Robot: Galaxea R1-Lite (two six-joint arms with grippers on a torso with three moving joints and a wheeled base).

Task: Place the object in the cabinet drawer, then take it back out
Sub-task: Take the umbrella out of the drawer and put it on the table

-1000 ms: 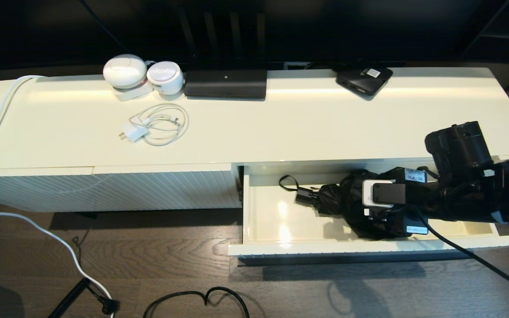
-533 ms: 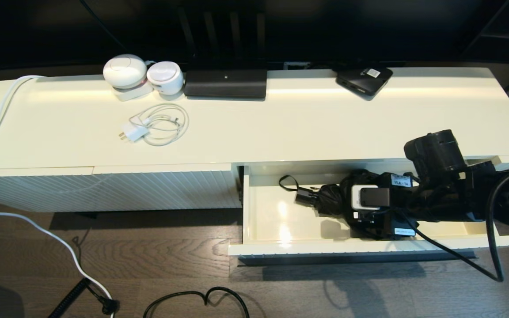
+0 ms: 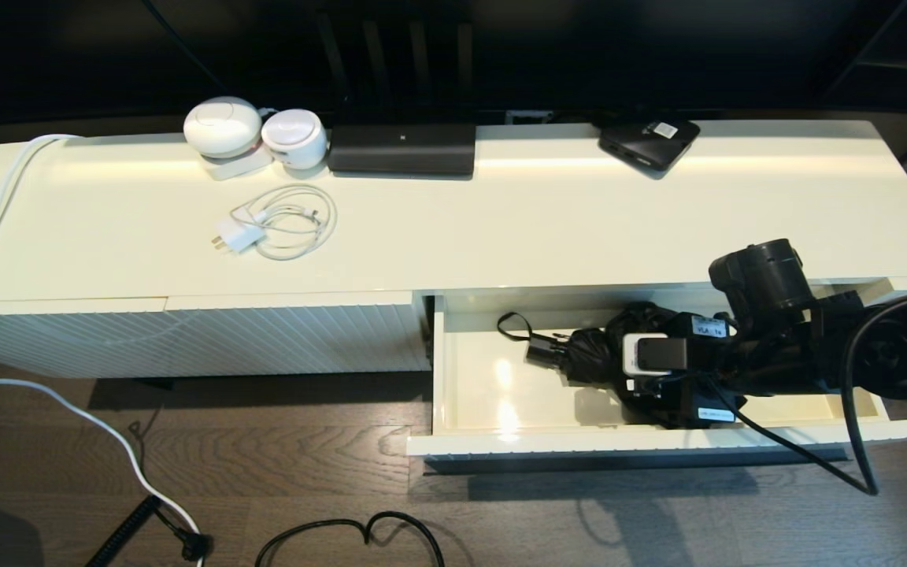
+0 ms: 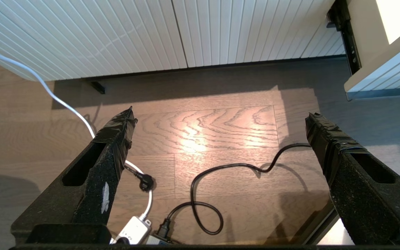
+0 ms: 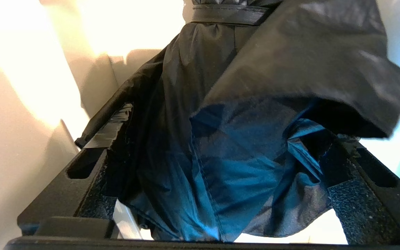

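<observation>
The cream cabinet drawer [image 3: 493,394] stands pulled out at the right of the cabinet. The black folding umbrella [image 3: 591,350] lies inside it, its short handle [image 3: 538,351] and wrist loop [image 3: 510,323] pointing left. My right gripper [image 3: 628,376] is lowered into the drawer, open, with a finger on either side of the bunched fabric. In the right wrist view the umbrella [image 5: 227,114] fills the space between the fingers [image 5: 97,139] of the right gripper [image 5: 217,146], against the glossy drawer interior [image 5: 23,121]. My left gripper [image 4: 219,116] hangs open over the floor, holding nothing.
On the cabinet top [image 3: 548,220] sit two white round devices [image 3: 253,134], a coiled white charger [image 3: 276,224], a long black device [image 3: 401,150] and a flat black box [image 3: 649,140]. A ribbed panel [image 3: 186,339] is closed on the left. Cables [image 4: 221,180] lie on the floor.
My right arm has moved left and lower into the drawer, bringing the gripper over the umbrella's fabric. The umbrella itself has stayed where it was.
</observation>
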